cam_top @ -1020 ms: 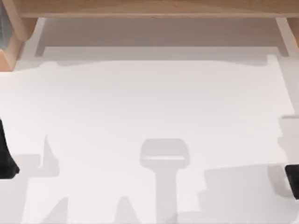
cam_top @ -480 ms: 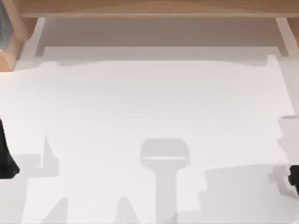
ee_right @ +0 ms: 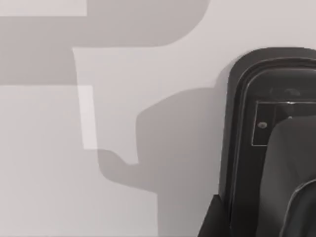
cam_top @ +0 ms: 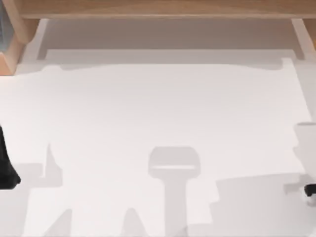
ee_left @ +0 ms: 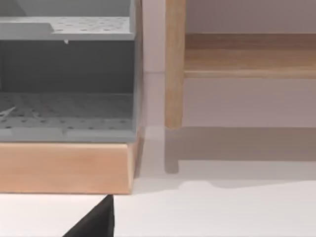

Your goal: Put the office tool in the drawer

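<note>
**Office tool under R gripper, off at table's right edge**

Check your right wrist view: the office tool (ee_right: 247, 128) is a dark, round-cornered body w/ a raised rim and an inset panel, lying flat on the white table (cam_top: 158, 108). It sits close below the right gripper (cam_top: 310, 189), touching the tabletop. A grey curved part overlaps its near end; can't tell if that's part of the tool or of the arm. What kind of tool it is, you can't tell either.

R grip state: can't tell, so don't count it as grasped.

From above, the right gripper is a small dark patch at the table's right edge, low in the top view. The middle of the table, away to its left, carries shadows.

The left gripper (cam_top: 7, 165) is parked at the table's left edge, well apart from the right one. Its grip state: can't tell. A black wedge (ee_left: 96, 222) pokes into the left wrist view.

Ahead of the left gripper stands the grey drawer unit (ee_left: 64, 108), w/ perforated floors, on a light wood base (ee_left: 64, 168). Just beside the unit is an upright wood post (ee_left: 174, 64), and beyond that a wood shelf (ee_left: 247, 54) runs along the far side of the table.
</note>
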Tool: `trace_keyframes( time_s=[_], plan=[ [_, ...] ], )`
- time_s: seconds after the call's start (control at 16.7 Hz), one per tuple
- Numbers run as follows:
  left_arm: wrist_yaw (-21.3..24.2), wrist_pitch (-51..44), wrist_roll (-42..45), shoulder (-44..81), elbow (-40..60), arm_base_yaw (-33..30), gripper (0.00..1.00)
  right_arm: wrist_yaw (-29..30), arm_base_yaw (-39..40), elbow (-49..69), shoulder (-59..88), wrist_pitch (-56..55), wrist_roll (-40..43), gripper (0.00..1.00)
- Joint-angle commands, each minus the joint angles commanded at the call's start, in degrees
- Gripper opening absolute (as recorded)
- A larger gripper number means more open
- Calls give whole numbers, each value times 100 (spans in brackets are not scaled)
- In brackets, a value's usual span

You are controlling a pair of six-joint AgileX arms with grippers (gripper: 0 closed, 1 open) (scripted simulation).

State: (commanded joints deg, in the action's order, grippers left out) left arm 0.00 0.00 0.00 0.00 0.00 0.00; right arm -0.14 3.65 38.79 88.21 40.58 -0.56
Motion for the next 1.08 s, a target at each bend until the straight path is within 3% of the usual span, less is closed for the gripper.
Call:
trace_keyframes(
  time_s=[0.6,1.08],
  plan=[
    [0,0,0,0,0,0,100,6,-6,26,-23,23,-1,0],
    [0,0,0,0,0,0,100,6,-12,420,-423,833,11,0]
  ],
)
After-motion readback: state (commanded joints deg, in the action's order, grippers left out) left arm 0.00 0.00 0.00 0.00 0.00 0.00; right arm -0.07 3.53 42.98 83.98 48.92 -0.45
